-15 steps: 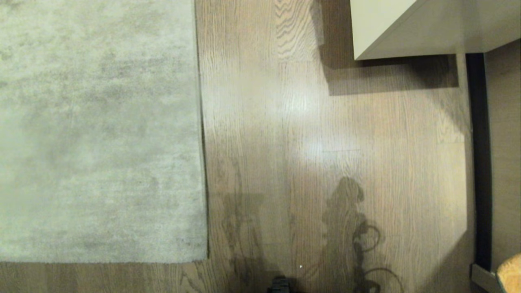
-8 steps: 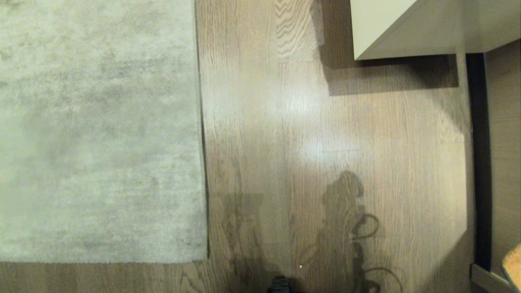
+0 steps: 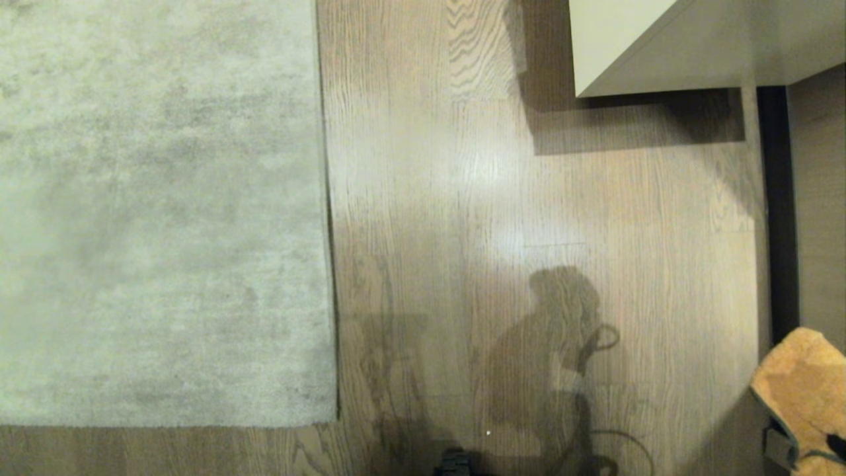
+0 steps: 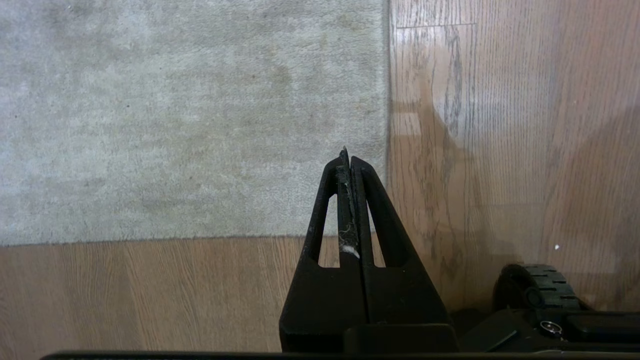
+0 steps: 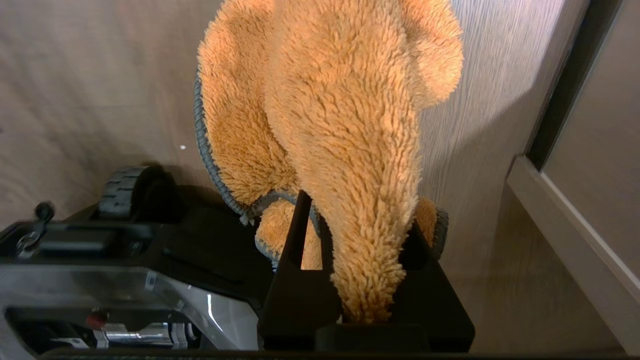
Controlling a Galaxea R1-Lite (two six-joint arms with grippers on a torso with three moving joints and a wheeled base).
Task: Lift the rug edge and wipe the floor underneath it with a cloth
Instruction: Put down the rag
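Rug edge [image 3: 327, 264] flat on floor [image 3: 529, 198], corner near robot base. Cloth [image 5: 345, 150] orange, fuzzy, clamped in right gripper [image 5: 360, 225] jaws at right, off rug. Left gripper [image 4: 349, 165] jaws pressed together, empty, above rug corner.

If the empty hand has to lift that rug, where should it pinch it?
Probably at the near corner of the rug edge, coming in low from the bare floor. Two borders meet there, so it should peel up easiest. The rug lies flat, so the shut left hand must open first.
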